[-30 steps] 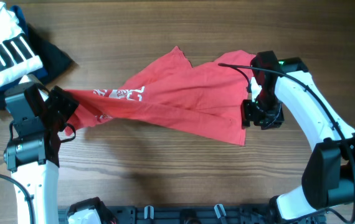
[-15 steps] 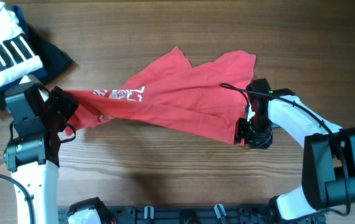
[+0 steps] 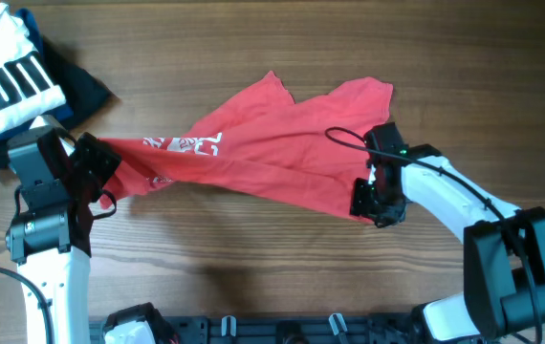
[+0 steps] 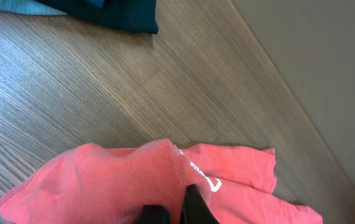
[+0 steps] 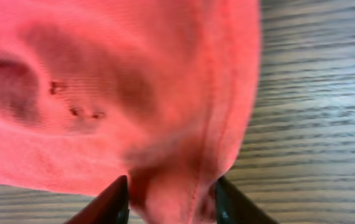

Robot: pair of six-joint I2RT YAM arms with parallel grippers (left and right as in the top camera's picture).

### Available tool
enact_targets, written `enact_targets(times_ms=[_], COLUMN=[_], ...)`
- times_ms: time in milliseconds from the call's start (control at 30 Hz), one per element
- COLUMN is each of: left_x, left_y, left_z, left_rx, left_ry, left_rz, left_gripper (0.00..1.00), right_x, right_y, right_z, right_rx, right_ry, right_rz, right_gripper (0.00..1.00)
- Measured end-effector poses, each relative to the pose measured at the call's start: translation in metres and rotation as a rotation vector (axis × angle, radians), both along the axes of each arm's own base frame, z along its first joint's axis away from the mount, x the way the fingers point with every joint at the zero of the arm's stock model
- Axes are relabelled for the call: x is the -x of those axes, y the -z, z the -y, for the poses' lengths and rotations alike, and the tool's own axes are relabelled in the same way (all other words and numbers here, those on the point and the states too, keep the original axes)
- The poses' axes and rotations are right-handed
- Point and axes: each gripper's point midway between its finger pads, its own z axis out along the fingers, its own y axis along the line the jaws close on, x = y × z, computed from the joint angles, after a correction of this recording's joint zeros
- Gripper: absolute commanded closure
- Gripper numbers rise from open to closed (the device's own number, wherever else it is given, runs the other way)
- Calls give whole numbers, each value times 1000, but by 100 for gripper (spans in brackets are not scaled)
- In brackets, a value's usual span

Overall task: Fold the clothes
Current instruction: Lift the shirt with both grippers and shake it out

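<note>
Red T-shirt (image 3: 253, 158) lies bunched in a diagonal band across the surface (image 3: 253, 277), one end pinched tight in the left hand (image 3: 98, 174) as an anchor, while the right hand (image 3: 368, 203) straddles the opposite hem corner, its grip impossible to tell, likely to pull it flat for folding

A wooden table (image 3: 253, 277) with the grain running left to right carries everything. In its far left corner lies a white garment with black stripes (image 3: 5, 72), bunched and partly cut off by the picture's edge. It rests on top of dark navy folded clothes (image 3: 86, 91), which spread out from under it toward the table's middle. A black rail (image 3: 282, 330) with small clips runs along the near edge. In the left wrist view, a plain grey surface (image 4: 327, 74) shows beyond the table's edge.
</note>
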Motion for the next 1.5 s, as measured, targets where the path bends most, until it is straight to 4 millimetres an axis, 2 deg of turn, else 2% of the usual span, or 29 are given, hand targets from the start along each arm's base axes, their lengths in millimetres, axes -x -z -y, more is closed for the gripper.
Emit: enact_targets(times_ms=[167, 533, 600, 667, 733, 767, 867, 1000, 1067, 1200, 1500], left_x=[0, 0, -2, -4, -4, -6, -10, -10, -9, -3, 22], left_y=[0, 0, -3, -8, -19, -29, -67, -122, -149, -200, -291], left_z=[0, 0, 2, 5, 7, 8, 10, 12, 13, 18, 29], left_rx=[0, 0, 0, 0, -3, -9, -48, -107, -134, -175, -240], left_ry=[0, 1, 14, 36, 52, 61, 90, 123, 134, 159, 177], left_rz=[0, 0, 13, 37, 65, 90, 172, 273, 324, 431, 625], left_gripper=[96, 96, 96, 96, 96, 96, 96, 96, 96, 96, 96], right_x=[-1, -2, 0, -8, -27, -42, -75, -93, -94, -80, -46], right_y=[1, 0, -6, -22, -51, -74, -152, -259, -308, -380, -477], right_z=[-2, -3, -2, -3, -1, 0, 12, 39, 55, 73, 95], right_rx=[-2, -4, 3, 5, 5, 0, 2, 11, 24, 59, 153], right_ry=[29, 49, 46, 39, 40, 42, 69, 121, 146, 154, 189], right_rz=[3, -1, -21, -7, 53, 113, 296, 540, 656, 824, 1097], right_gripper=[95, 96, 96, 96, 96, 96, 96, 96, 96, 96, 96])
